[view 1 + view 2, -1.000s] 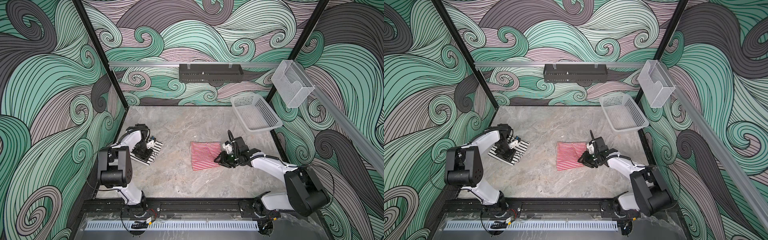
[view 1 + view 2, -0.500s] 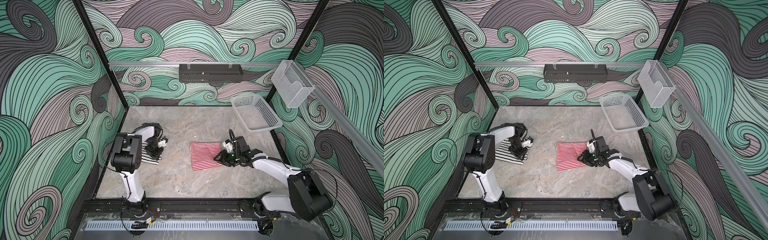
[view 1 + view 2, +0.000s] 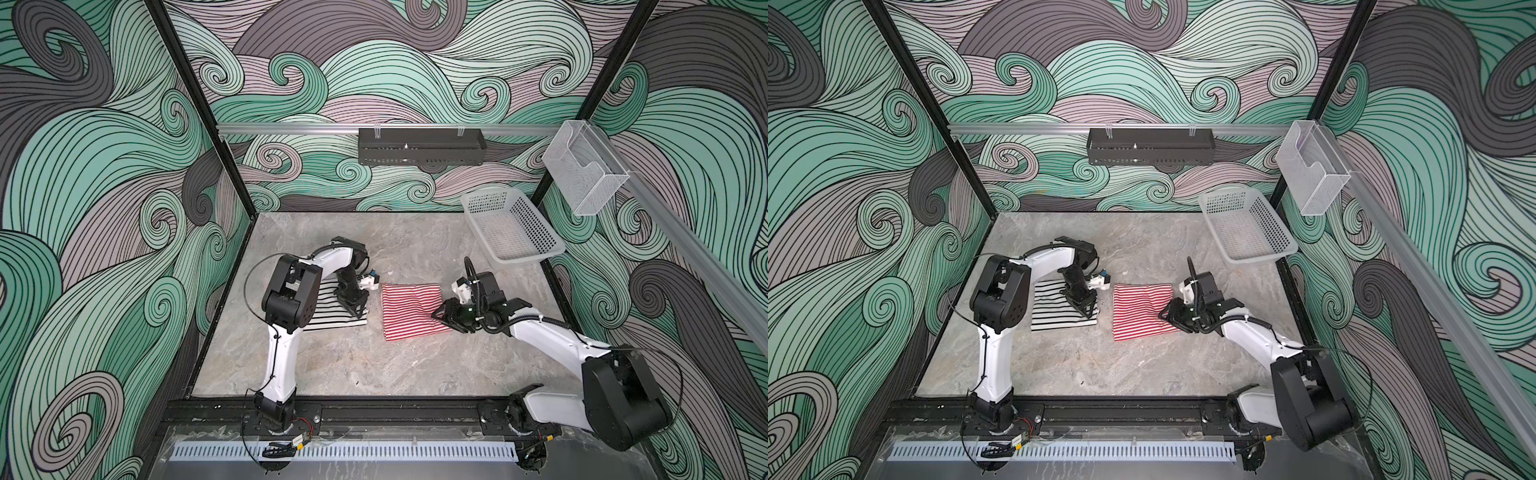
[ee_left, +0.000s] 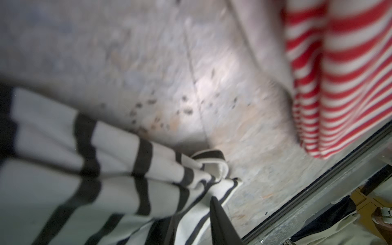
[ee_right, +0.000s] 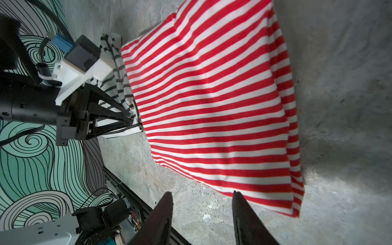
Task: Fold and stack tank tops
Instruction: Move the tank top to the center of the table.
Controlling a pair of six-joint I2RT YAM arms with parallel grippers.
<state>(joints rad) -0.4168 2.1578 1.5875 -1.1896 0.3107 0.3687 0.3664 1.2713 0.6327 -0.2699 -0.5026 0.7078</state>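
Your left end effector point(image 3: 356, 309) drags the black-and-white top point(image 3: 336, 318), its stripes parallel to the worktop's point(image 3: 332, 365) front edge. Your right end effector point(image 3: 437, 314) stands parted at the red-and-white top point(image 3: 409, 309), whose stripes run left-to-right.

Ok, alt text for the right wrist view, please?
A folded red-and-white striped tank top lies on the grey table, the open right gripper empty at its edge. Beyond it, the left gripper drags a black-and-white striped tank top.
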